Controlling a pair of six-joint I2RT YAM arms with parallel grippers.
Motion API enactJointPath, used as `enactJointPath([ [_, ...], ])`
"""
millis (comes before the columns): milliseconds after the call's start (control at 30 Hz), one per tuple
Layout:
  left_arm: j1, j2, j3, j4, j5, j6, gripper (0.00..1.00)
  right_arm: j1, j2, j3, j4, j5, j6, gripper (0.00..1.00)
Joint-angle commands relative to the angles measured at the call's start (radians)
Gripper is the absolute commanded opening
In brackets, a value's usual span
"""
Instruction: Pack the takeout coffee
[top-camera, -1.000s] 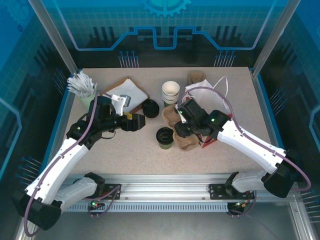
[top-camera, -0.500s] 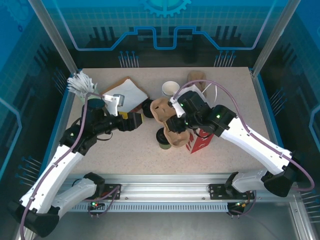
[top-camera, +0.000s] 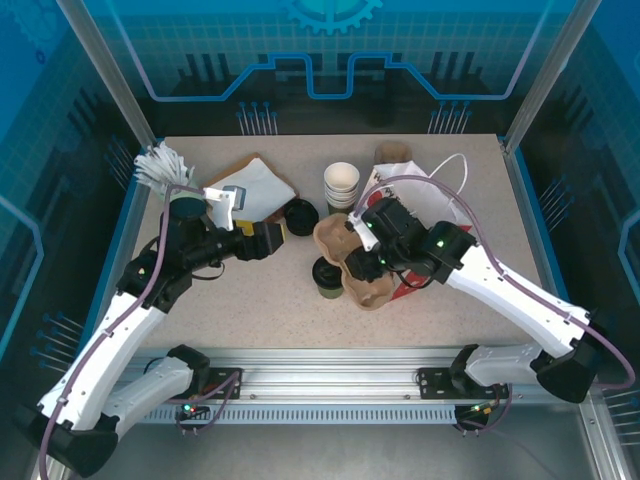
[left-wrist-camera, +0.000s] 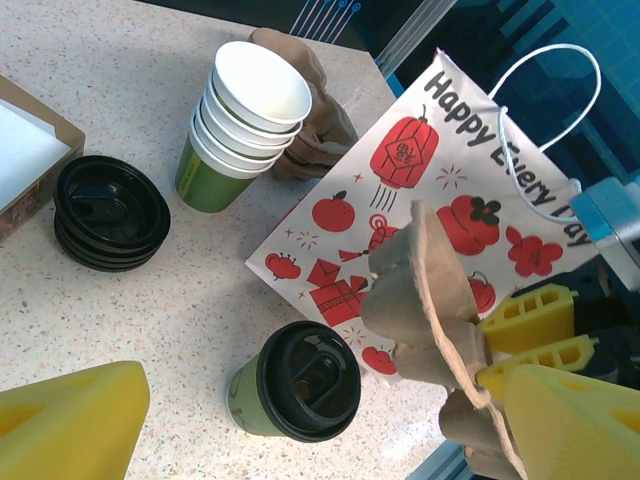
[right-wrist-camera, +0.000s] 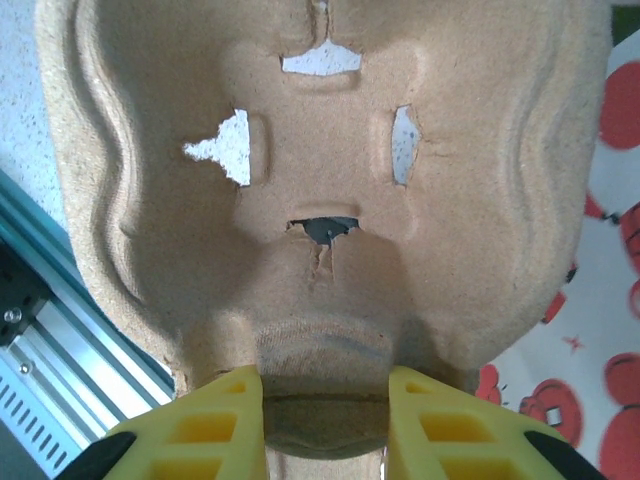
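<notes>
The takeout coffee (top-camera: 324, 277) (left-wrist-camera: 296, 385), a green cup with a black lid, stands upright on the table in front of a white gift bag (top-camera: 425, 195) (left-wrist-camera: 440, 190) printed in red. My right gripper (top-camera: 368, 252) (right-wrist-camera: 325, 420) is shut on a brown pulp cup carrier (top-camera: 352, 262) (right-wrist-camera: 320, 180) (left-wrist-camera: 425, 300), holding it tilted in the air just right of the coffee. To the coffee's left my left gripper (top-camera: 272, 240) (left-wrist-camera: 325, 430) stands open and holds nothing, its fingers wide and pointing at the cup from a short distance.
A stack of lidless cups (top-camera: 341, 185) (left-wrist-camera: 240, 120) and a pile of black lids (top-camera: 301, 215) (left-wrist-camera: 108, 210) stand behind the coffee. More brown carriers (top-camera: 395, 152) lie at the back. A napkin box (top-camera: 255, 188) and a cup of stirrers (top-camera: 163, 170) are at the left.
The right gripper has lifted the carrier it already held a little higher. The left arm has risen a little.
</notes>
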Motion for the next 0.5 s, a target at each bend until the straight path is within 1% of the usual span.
enactJointPath([
  [0, 0.008, 0.006, 0.02, 0.016, -0.008, 0.006, 0.93, 0.024, -0.049, -0.026, -0.037, -0.028, -0.019, 0.27],
  [267, 0.008, 0.015, 0.014, 0.031, 0.001, 0.003, 0.93, 0.064, -0.074, -0.021, -0.069, 0.005, -0.019, 0.27],
  [467, 0.008, 0.021, 0.015, 0.037, 0.003, 0.0, 0.93, 0.107, -0.02, 0.029, -0.076, 0.007, -0.032, 0.27],
])
